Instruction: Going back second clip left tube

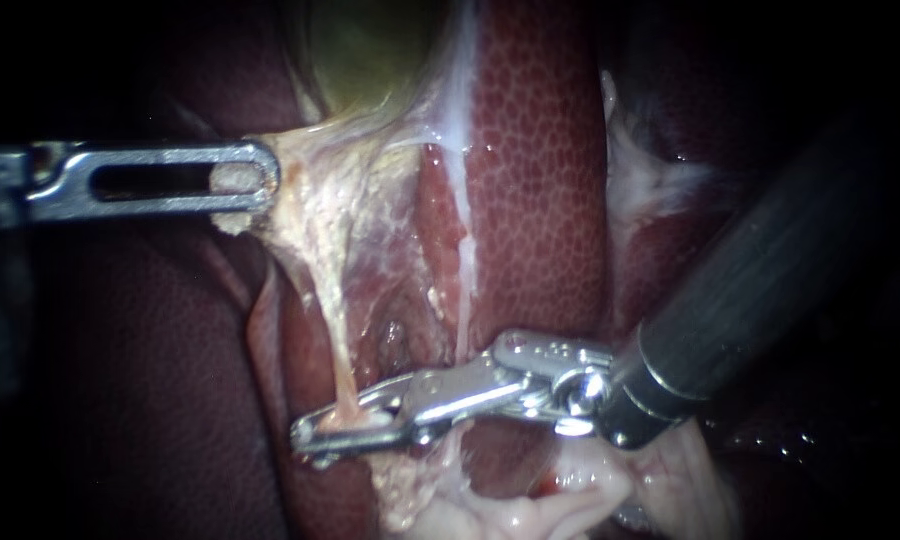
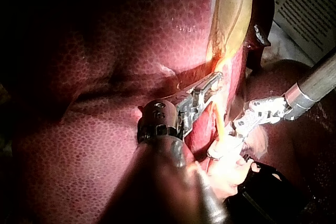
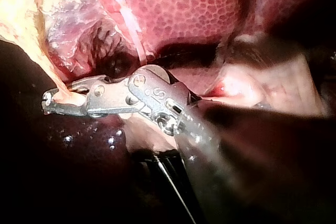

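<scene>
"Gripping what, the right instrument point(image 1: 320, 435)?"

"Its jaws sit nearly closed on the left tube point(image 1: 338, 340), low on it. At the tube's upper end the left instrument point(image 1: 255, 185) clamps pale tissue point(image 1: 305, 210)."

"Risk?"

"Backing out while pinched could tear the tube, which looks taut."

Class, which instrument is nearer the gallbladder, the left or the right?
Left. The left instrument grips tissue just below the gallbladder; the right instrument, farther down, grips the tube.
</scene>
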